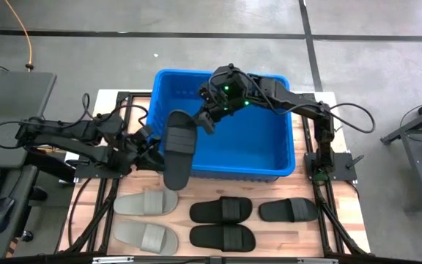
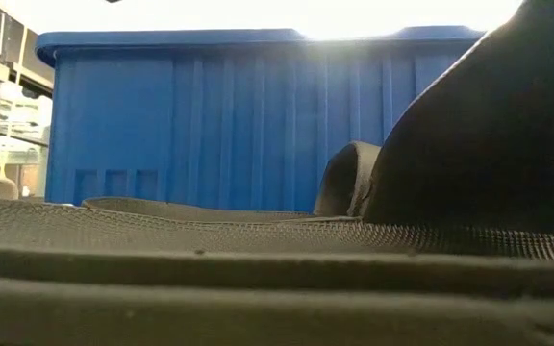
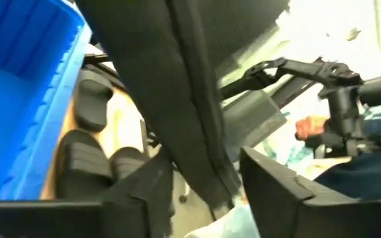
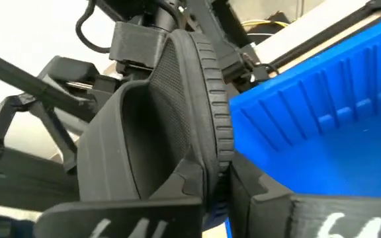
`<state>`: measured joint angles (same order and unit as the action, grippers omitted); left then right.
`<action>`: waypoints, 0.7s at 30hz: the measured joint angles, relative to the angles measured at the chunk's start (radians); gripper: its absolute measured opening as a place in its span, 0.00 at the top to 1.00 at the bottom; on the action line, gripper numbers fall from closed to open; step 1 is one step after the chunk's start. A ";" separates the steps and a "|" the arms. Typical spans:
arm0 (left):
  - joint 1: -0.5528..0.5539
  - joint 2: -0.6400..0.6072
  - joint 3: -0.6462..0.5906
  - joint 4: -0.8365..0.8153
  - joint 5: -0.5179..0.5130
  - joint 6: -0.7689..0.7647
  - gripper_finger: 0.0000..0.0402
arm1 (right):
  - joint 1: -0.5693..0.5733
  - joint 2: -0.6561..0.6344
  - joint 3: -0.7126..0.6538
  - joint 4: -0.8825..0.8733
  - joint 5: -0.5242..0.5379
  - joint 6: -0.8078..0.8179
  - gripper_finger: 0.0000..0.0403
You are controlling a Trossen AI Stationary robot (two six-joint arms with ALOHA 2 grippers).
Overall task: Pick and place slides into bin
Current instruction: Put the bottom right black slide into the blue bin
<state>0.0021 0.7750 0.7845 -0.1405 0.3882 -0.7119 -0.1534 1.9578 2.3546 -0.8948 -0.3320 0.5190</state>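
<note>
Left claw (image 1: pixel 154 149) + right claw (image 1: pixel 205 121) | grip black slide (image 1: pixel 179 149) | over bin (image 1: pixel 284 158) rim

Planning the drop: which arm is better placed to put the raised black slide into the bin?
Right. The right gripper holds the black slide from above the bin; the left gripper sits outside its wall.

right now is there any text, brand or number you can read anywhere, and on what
None that can be read for sure.
Pale raised marks on the right gripper's fingers in the right wrist view: cut off and blurred, unreadable.
The bin, the held black slide and the slides on the table: no lettering visible.
</note>
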 joint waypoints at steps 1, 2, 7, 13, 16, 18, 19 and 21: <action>0.000 -0.013 0.000 -0.028 -0.001 0.006 0.55 | -0.004 -0.004 0.000 -0.010 0.012 0.001 0.99; -0.001 -0.028 0.000 -0.056 -0.009 0.010 0.51 | -0.009 -0.009 0.000 -0.017 0.020 0.001 0.99; -0.002 -0.111 0.001 -0.192 -0.165 0.054 0.33 | -0.019 -0.047 -0.001 -0.102 0.115 -0.001 1.00; -0.002 -0.192 0.001 -0.253 -0.366 0.055 0.20 | -0.014 -0.081 -0.001 -0.169 0.274 -0.021 1.00; -0.002 -0.231 0.001 -0.253 -0.473 0.053 0.17 | -0.020 -0.081 -0.001 -0.168 0.315 -0.043 1.00; -0.002 -0.260 0.001 -0.252 -0.540 0.050 0.16 | -0.028 -0.074 -0.001 -0.139 0.326 -0.050 1.00; -0.002 -0.274 0.001 -0.252 -0.572 0.049 0.16 | -0.034 -0.068 -0.001 -0.128 0.326 -0.043 1.00; -0.002 -0.302 0.001 -0.252 -0.627 0.047 0.17 | -0.041 -0.052 -0.001 -0.125 0.329 -0.015 1.00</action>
<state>0.0006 0.4729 0.7853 -0.3922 -0.2390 -0.6649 -0.1941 1.9058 2.3535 -1.0200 -0.0026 0.5042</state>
